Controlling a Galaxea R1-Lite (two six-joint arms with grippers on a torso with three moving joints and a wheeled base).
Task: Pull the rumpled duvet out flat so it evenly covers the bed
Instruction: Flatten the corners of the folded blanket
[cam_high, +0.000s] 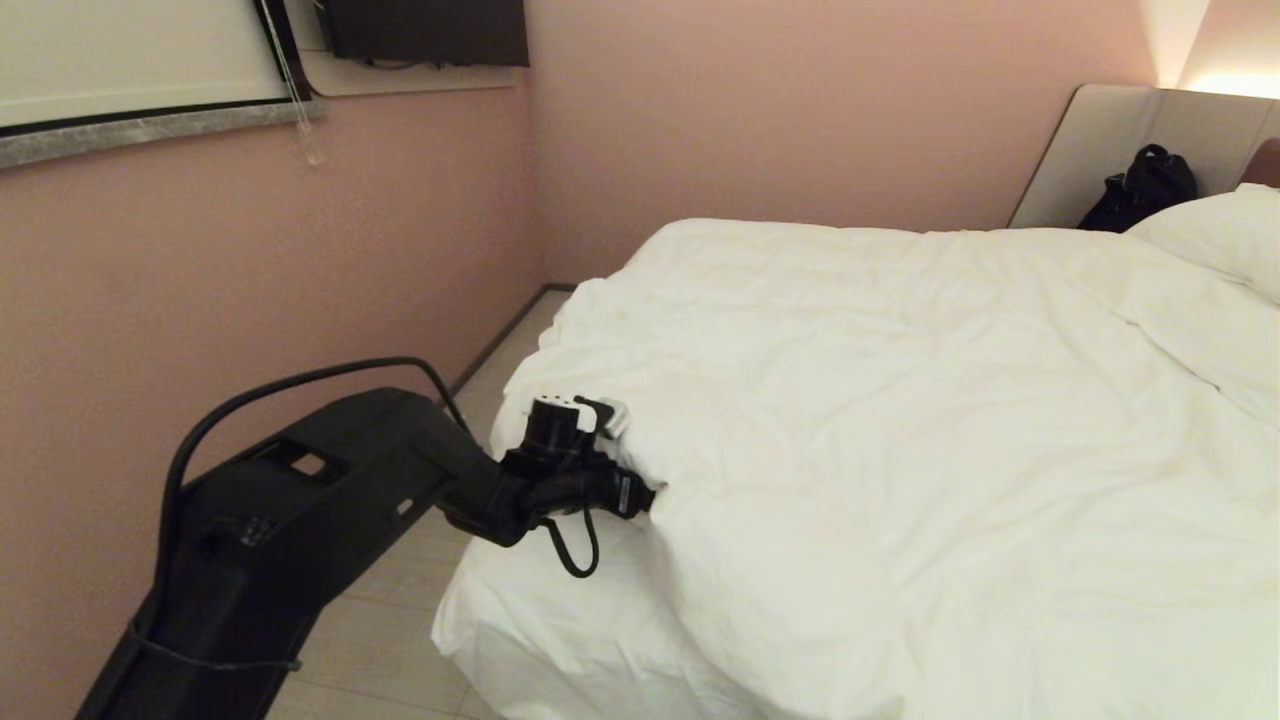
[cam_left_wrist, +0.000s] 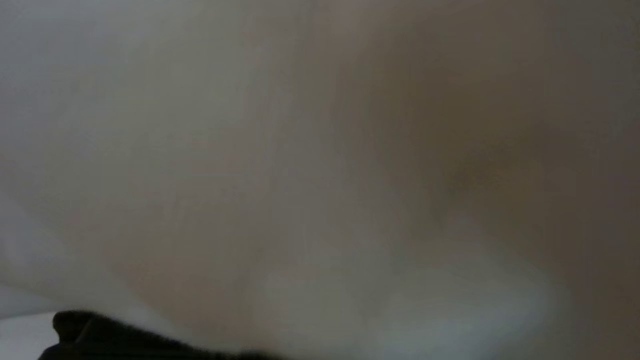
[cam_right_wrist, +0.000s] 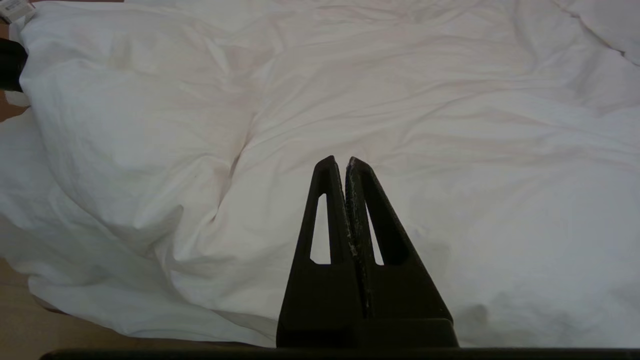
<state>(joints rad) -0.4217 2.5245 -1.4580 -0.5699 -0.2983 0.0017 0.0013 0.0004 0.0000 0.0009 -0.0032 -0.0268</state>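
Note:
The white, wrinkled duvet (cam_high: 900, 400) lies spread over the bed (cam_high: 530, 640), its near-left edge bunched above the mattress corner. My left gripper (cam_high: 628, 492) reaches in from the left and pushes into that bunched edge; its fingertips are hidden by the cloth. Blurred white duvet (cam_left_wrist: 250, 150) fills the left wrist view, with no fingers meeting in the middle, so the gripper reads as open. In the right wrist view my right gripper (cam_right_wrist: 345, 162) hangs shut and empty over the duvet (cam_right_wrist: 450, 125) near the bed's front edge. It is outside the head view.
A pillow (cam_high: 1220, 235) lies at the far right by the padded headboard (cam_high: 1120, 140), with a black bag (cam_high: 1140, 190) leaning on it. A pink wall (cam_high: 250, 300) runs along the left, leaving a narrow strip of floor (cam_high: 400, 640) beside the bed.

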